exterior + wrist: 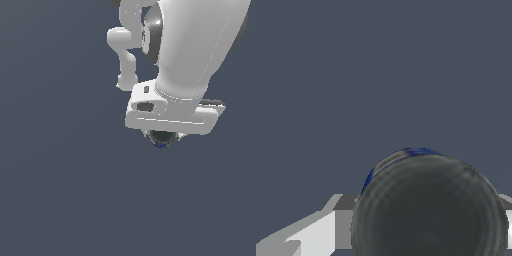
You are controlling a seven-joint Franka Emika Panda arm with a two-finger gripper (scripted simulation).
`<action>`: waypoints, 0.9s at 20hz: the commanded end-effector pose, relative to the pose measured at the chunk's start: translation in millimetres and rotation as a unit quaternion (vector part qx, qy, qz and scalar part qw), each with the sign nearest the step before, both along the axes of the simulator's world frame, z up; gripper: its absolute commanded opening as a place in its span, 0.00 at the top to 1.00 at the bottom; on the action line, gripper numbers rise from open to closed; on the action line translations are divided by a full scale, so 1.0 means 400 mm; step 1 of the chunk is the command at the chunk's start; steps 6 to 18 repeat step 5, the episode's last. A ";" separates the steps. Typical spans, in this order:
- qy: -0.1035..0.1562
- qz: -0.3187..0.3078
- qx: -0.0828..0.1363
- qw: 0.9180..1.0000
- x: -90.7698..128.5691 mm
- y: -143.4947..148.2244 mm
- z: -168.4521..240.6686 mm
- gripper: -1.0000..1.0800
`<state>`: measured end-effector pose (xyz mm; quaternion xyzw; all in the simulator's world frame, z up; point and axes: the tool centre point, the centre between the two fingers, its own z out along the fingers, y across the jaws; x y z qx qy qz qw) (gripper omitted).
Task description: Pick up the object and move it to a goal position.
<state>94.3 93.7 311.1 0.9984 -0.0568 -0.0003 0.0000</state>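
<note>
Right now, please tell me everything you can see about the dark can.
The can is small, with a round, flat, dark grey end, a blue label and a dull grey sheen. It sits directly under the white gripper, much narrower than it, mostly hidden by it in the exterior view. In the wrist view it looms large between grey finger parts; actual contact is unclear.

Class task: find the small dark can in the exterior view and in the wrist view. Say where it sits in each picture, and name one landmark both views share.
Exterior view: the dark can peeks out just under the white pincer, a little toward the exterior view's right of centre.
Wrist view: the dark can looms large and close to the camera, with a bluish streak along its edge.
Shared landmark: the white pincer body beside the can.
</note>
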 end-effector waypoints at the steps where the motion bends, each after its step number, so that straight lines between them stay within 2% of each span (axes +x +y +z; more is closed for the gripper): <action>1: 0.000 0.000 0.000 1.000 0.005 0.005 0.010 1.00; 18: 0.000 0.000 0.000 1.000 0.007 0.007 0.013 1.00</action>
